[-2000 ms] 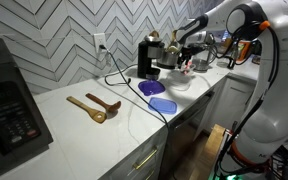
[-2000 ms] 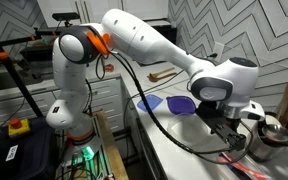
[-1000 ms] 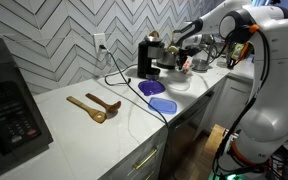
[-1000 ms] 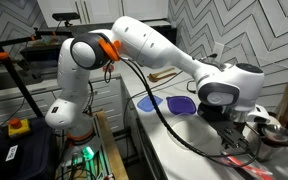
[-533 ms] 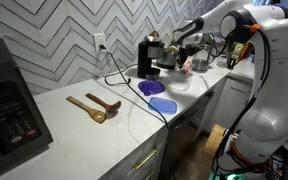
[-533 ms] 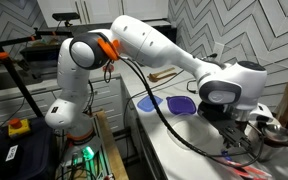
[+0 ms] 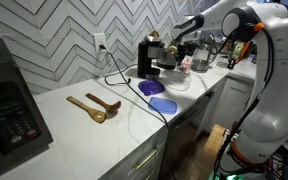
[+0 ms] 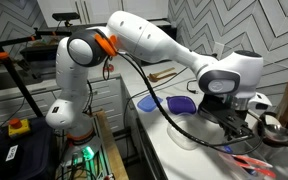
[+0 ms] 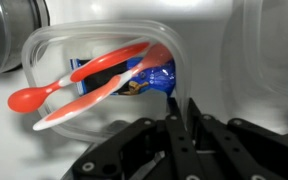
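In the wrist view my gripper (image 9: 181,103) is shut, its two black fingers pinching the thin near wall of a clear plastic container (image 9: 94,40). Inside the container lie two red spoons (image 9: 74,80) side by side and a blue packet (image 9: 144,78). In both exterior views the gripper (image 7: 181,48) (image 8: 234,118) hangs over one end of the white counter, beside the black coffee machine (image 7: 147,57). The container itself is hard to make out there.
A purple lid (image 7: 151,88) and a blue lid (image 7: 163,104) lie on the counter (image 7: 84,135) near a clear plastic container (image 7: 176,80). Two wooden spoons (image 7: 94,105) lie mid-counter. A black microwave (image 7: 9,100) stands at the near end. Red utensils (image 8: 249,158) lie below the gripper.
The wrist has moved a little at the same height above the counter end. The jaws have closed on the container wall.
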`<state>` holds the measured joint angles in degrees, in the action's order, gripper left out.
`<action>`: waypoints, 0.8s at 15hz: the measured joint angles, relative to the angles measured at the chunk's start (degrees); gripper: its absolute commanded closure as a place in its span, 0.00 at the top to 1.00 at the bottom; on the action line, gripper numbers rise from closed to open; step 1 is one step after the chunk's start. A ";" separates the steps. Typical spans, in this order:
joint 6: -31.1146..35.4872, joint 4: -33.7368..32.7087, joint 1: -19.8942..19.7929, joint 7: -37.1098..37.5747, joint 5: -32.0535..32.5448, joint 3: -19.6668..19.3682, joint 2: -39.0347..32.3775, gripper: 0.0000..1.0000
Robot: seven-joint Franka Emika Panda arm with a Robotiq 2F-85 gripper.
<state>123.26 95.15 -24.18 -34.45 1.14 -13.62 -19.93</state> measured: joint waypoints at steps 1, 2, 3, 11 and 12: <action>-0.19 0.01 0.52 0.86 1.23 0.00 0.50 0.03; -0.68 0.04 1.04 1.80 2.41 0.00 0.99 0.03; -1.46 0.07 1.56 2.69 3.42 0.01 1.47 0.03; -9.81 3.82 6.67 8.95 9.93 0.35 9.39 0.03; -10.76 4.99 7.39 9.41 10.09 0.65 10.92 0.03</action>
<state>112.50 100.14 -16.79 -25.05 11.24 -12.97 -9.02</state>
